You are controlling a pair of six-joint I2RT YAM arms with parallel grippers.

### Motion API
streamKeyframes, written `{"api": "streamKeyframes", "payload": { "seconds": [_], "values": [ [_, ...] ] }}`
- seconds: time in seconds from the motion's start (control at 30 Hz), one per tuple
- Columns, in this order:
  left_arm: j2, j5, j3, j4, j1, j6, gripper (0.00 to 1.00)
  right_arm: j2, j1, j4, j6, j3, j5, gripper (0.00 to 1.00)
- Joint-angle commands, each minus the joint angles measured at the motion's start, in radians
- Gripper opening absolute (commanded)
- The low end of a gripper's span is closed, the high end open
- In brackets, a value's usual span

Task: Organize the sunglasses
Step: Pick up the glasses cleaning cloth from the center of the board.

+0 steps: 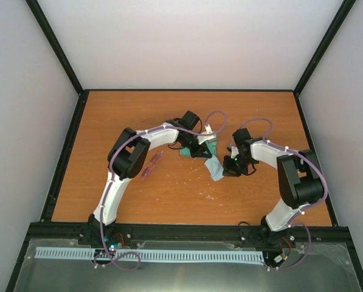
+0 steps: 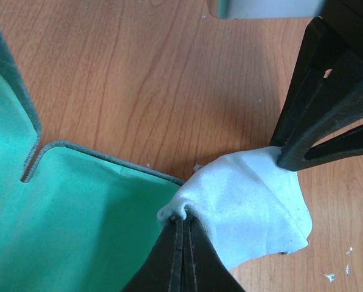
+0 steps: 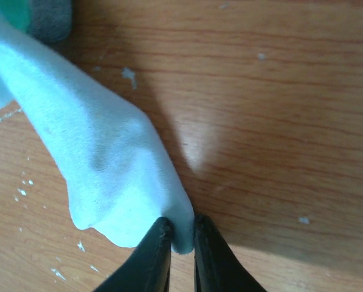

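Note:
The sunglasses, a slim folded reddish-pink pair, lie on the table right of the left arm's elbow, untouched. The grey-blue case lies open, its green lining facing up. The pale blue cloth hangs between both grippers just right of the case. My left gripper is shut on one corner of the cloth, at the case's edge. My right gripper is closing on the opposite corner of the cloth; its fingers show in the left wrist view.
The wooden table is bounded by black frame rails and pale walls. A corner of the case shows at the top left of the right wrist view. Small white specks lie on the wood near the cloth.

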State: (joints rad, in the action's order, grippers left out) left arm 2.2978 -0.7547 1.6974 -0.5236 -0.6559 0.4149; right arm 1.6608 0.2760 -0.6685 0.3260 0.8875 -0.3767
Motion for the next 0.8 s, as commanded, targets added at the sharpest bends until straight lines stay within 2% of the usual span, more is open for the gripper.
{"api": "streamKeyframes", "payload": {
  "seconds": [0.0, 0.1, 0.47, 0.77],
  "values": [
    [-0.029, -0.005, -0.001, 0.000, 0.006, 0.021, 0.01, 0.047, 0.021, -0.010, -0.001, 0.007, 0.026, 0.09],
    [-0.032, -0.006, -0.004, 0.002, 0.006, 0.016, 0.01, 0.047, 0.023, -0.015, -0.001, 0.006, 0.031, 0.03],
    [-0.079, -0.012, -0.016, 0.004, 0.006, -0.018, 0.01, -0.091, 0.023, -0.065, 0.004, 0.040, 0.164, 0.03],
    [-0.151, 0.008, -0.090, 0.025, 0.006, -0.040, 0.01, -0.106, 0.023, -0.043, -0.008, 0.089, 0.159, 0.03]
  ]
}}
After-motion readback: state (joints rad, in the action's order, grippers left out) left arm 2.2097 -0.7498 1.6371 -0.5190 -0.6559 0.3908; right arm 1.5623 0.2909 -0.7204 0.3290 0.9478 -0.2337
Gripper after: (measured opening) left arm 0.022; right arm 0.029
